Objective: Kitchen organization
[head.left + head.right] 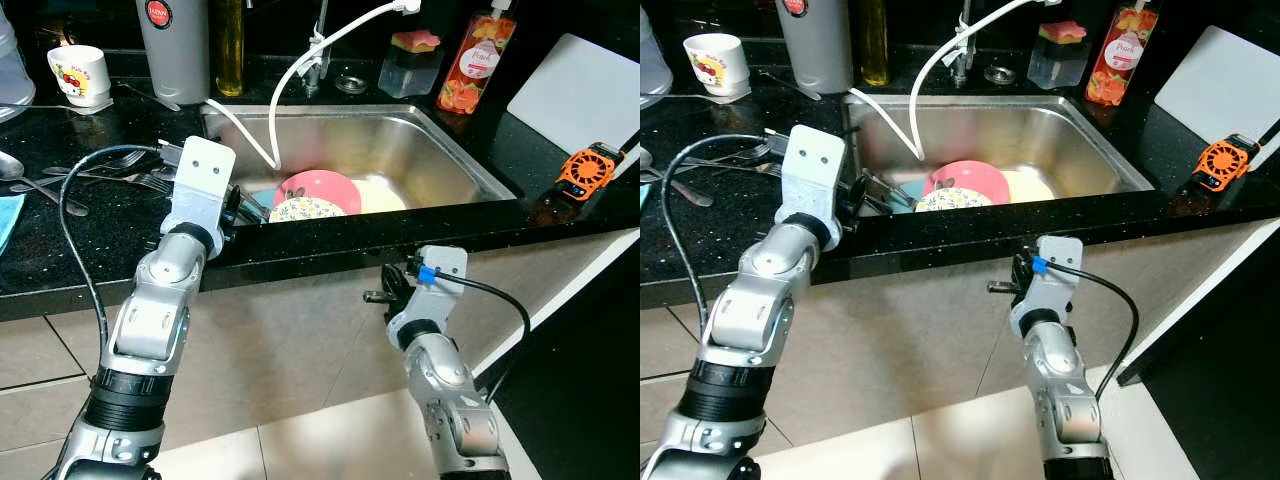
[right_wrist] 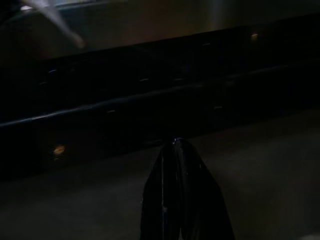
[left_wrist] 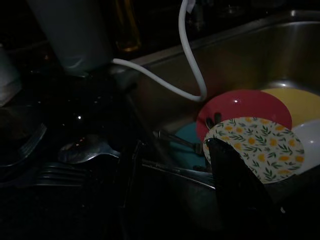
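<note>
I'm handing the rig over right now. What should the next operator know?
Left gripper: at the sink's front left corner, open around cutlery, beside the floral plate.
Right gripper: shut, moving below the counter edge.
Pink plate and yellow plate sit in the sink; forks lie on the counter at left.
Nothing looks sorted yet; dishes and cutlery remain.

An orange gadget (image 1: 587, 168) and a white cutting board (image 1: 580, 92) lie on the black counter (image 1: 100, 240).
</note>
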### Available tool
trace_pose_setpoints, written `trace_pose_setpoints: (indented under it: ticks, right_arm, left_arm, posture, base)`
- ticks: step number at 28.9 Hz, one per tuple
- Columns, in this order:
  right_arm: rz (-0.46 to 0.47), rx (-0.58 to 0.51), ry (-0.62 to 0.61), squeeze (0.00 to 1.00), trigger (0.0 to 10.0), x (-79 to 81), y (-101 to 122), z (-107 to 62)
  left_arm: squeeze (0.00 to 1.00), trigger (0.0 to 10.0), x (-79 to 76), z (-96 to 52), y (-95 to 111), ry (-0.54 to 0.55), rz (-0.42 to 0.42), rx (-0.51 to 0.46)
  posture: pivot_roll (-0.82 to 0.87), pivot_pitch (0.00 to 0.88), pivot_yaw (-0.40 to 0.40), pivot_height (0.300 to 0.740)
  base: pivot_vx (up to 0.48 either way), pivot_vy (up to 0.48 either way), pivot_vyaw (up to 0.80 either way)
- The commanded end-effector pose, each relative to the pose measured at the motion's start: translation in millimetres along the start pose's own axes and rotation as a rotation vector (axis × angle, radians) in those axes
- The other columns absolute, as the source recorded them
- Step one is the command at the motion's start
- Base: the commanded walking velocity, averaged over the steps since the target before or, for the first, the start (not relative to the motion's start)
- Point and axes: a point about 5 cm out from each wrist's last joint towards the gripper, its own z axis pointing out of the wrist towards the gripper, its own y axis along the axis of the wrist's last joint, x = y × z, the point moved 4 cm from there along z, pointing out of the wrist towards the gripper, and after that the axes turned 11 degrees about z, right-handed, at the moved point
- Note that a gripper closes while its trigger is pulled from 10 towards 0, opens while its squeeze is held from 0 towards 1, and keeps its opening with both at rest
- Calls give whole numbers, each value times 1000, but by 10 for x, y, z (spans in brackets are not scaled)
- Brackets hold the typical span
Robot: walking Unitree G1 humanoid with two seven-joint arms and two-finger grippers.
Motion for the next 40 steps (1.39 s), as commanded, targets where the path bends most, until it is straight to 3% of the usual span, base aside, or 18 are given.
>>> trace_pose_setpoints:
  ticks: [1,5,7,14,16,17,18,20,25,26,27,30,31,34,35,37,38,40]
  right_arm:
    - [-37,-79,-62,0,10000,-128,172,0]
    - [-70,-127,-95,0,10000,-183,287,-13]
    - [-90,-182,-173,0,10000,-307,432,-62]
    - [-82,-170,-235,0,10000,-421,415,-81]
    - [-19,-113,-394,0,10000,-702,302,-129]
    - [-19,-113,-394,0,10000,-702,302,-129]
    - [1,-91,-482,0,10000,-852,259,-170]
    - [-8,-119,-614,0,10000,-1080,331,-242]
    - [-64,-189,-709,0,10000,-1231,544,-293]
    - [-113,-237,-748,0,10000,-1293,702,-310]
    - [-113,-237,-748,0,10000,-1293,702,-310]
    - [-274,-444,-779,0,10000,-1256,1330,-331]
    - [-294,-480,-778,0,10000,-1227,1434,-333]
    - [-317,-527,-771,0,10000,-1183,1565,-334]
    - [-343,-579,-766,0,10000,-1128,1705,-339]
    - [-343,-579,-766,0,10000,-1128,1705,-339]
    - [-407,-728,-654,0,10000,-815,2068,-297]
    - [-443,-801,-551,0,10000,-571,2221,-266]
  left_arm:
    - [0,10000,-72,-60,50,-3,-29,-39]
    - [0,10000,-131,-93,88,-13,-42,-62]
    - [0,10000,-192,-91,129,-32,-53,-76]
    - [0,10000,-175,-61,150,-32,-46,-84]
    - [0,10000,-101,-9,181,-15,-39,-93]
    - [0,10000,-101,-9,181,-15,-39,-93]
    - [0,10000,-61,9,187,-5,-36,-95]
    - [0,10000,-10,19,182,11,-33,-96]
    - [0,10000,-3,17,183,17,-33,-97]
    - [0,10000,-5,17,185,17,-34,-97]
    - [0,10000,-5,17,185,17,-34,-97]
    - [0,10000,-2,22,186,19,-36,-98]
    - [0,10000,0,25,187,19,-36,-99]
    - [0,10000,2,28,188,19,-36,-100]
    - [0,10000,2,30,189,19,-37,-101]
    - [0,10000,2,30,189,19,-37,-101]
    - [0,10000,5,38,195,18,-37,-103]
    - [0,10000,6,41,199,18,-36,-105]
  posture:
    - [211,21,-77,740]
    - [206,17,-75,740]
    - [199,10,-67,740]
    - [198,6,-62,740]
    - [199,7,-62,740]
    - [199,7,-62,740]
    - [200,9,-63,740]
    - [198,12,-65,740]
    - [196,15,-68,740]
    - [197,16,-68,740]
    - [197,16,-68,740]
    - [198,19,-68,740]
    - [198,19,-68,740]
    - [198,20,-67,740]
    - [198,20,-67,740]
    - [198,20,-67,740]
    - [200,20,-65,740]
    - [200,20,-65,740]
  base:
    - [0,0,0]
    - [0,0,0]
    - [0,0,0]
    - [0,0,0]
    - [0,0,0]
    - [0,0,0]
    - [0,0,0]
    - [0,0,0]
    - [0,0,0]
    - [0,0,0]
    - [0,0,0]
    - [0,0,0]
    - [0,0,0]
    - [0,0,0]
    - [0,0,0]
    - [0,0,0]
    - [0,0,0]
    - [0,0,0]
